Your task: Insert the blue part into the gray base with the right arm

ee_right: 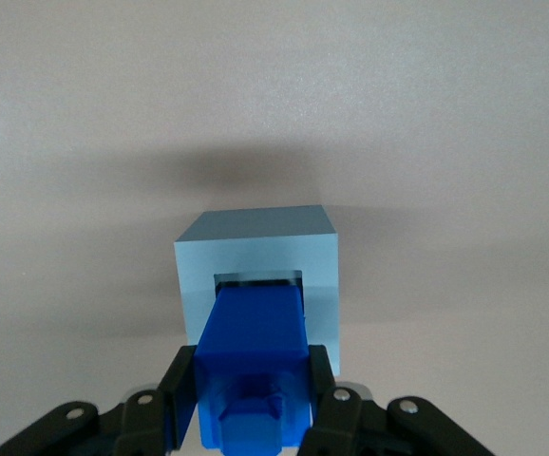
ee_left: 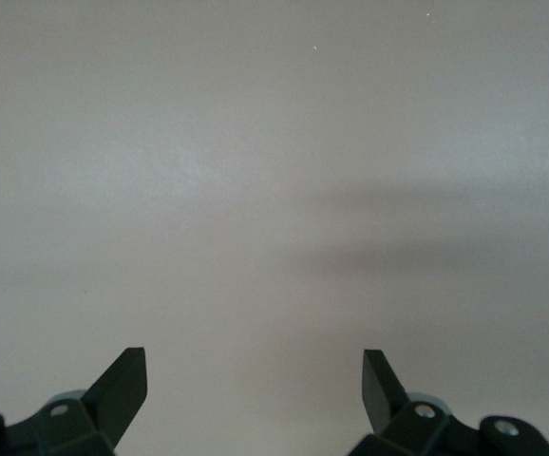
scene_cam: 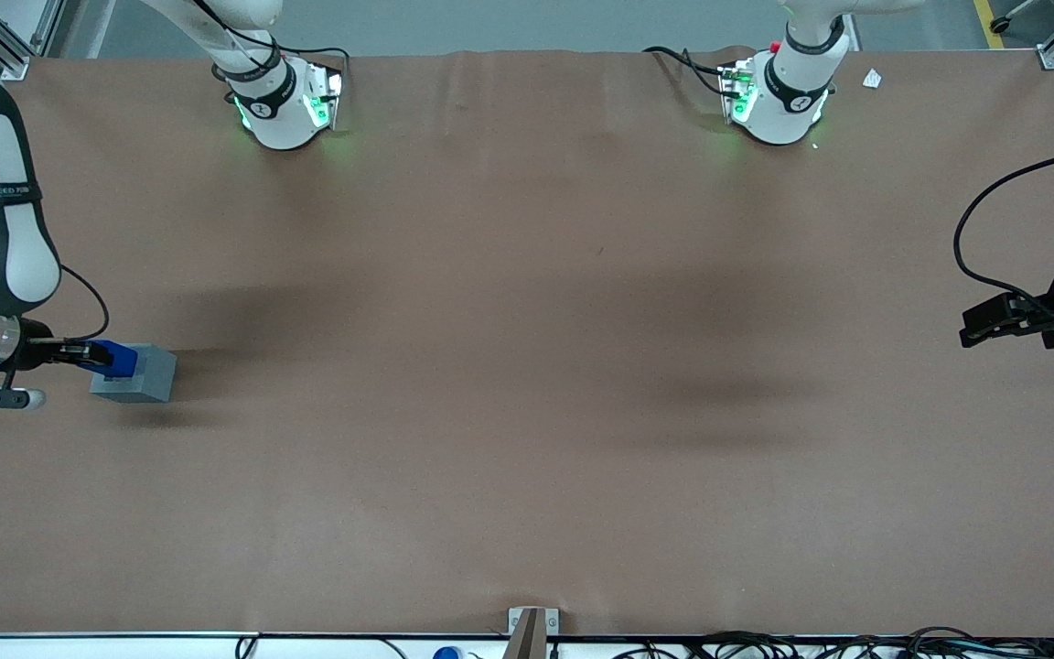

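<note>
I have the right arm's black two-finger gripper pinching the small bright blue blocky plastic part, one finger flat on each side wall near the stub end. The part's leading end sits in the square socket in the light gray cube-like base; from the wrist camera it looks lined up and inside, though I cannot tell how deep.

In the front view the gripper and blue part sit directly over the gray base, which hangs from the blue part above the brown table mat at the working arm's end.

I judge the blue part to be light, rigid and smooth-sided, so it could slip or cock in the fingers if it binds. The flat side walls are the right hold. The base looks light too and is unclamped, so side load could swing it or work it loose.
</note>
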Controlling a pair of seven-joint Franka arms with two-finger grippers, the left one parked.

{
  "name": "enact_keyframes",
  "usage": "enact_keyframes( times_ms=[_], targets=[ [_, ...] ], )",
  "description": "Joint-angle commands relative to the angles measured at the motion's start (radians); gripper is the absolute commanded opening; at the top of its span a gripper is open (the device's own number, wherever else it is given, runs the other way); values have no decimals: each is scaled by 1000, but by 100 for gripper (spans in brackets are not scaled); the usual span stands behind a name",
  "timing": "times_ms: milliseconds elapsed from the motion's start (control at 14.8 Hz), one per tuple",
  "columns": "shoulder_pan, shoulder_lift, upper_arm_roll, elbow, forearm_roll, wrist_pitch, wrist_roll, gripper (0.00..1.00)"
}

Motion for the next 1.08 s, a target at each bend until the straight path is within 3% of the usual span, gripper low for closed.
enact_keyframes(
  times_ms=[0, 1014],
  targets=[
    [-19, 11, 16, -12, 14, 11, -4, 15],
    [-19, 24, 16, -10, 0, 13, -40, 14]
  ],
)
